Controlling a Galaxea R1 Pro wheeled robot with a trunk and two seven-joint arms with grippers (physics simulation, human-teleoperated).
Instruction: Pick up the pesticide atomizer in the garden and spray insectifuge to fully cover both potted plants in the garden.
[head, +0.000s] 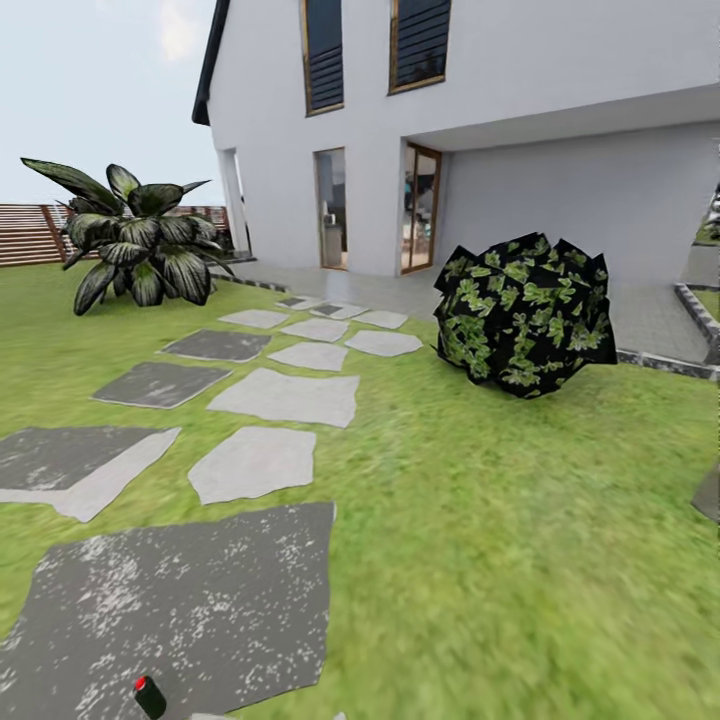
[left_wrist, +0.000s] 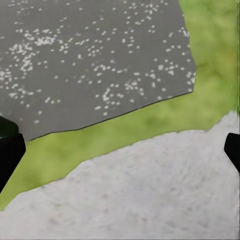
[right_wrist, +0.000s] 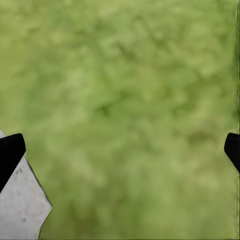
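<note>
the left end effector (left_wrist: 120, 147) is hanging released, fingertips wide apart, over a dark stepping stone (left_wrist: 90, 60) and a pale one. the right end effector (right_wrist: 120, 147) is hanging released over the lawn (right_wrist: 130, 100). the pesticide atomizer is appearing on the dark stepping stone.

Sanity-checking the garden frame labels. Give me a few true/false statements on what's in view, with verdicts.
1. Grey stepping stones cross the lawn toward the house. True.
2. The round dark bush stands left of the stones. False: it stands right of them; the broad-leaved plant is on the left.
3. The left gripper is open over stone and grass. True.
4. The right gripper is holding a sprayer. False: its fingers are apart, over grass.
5. A brown slatted fence stands far left. True.
</note>
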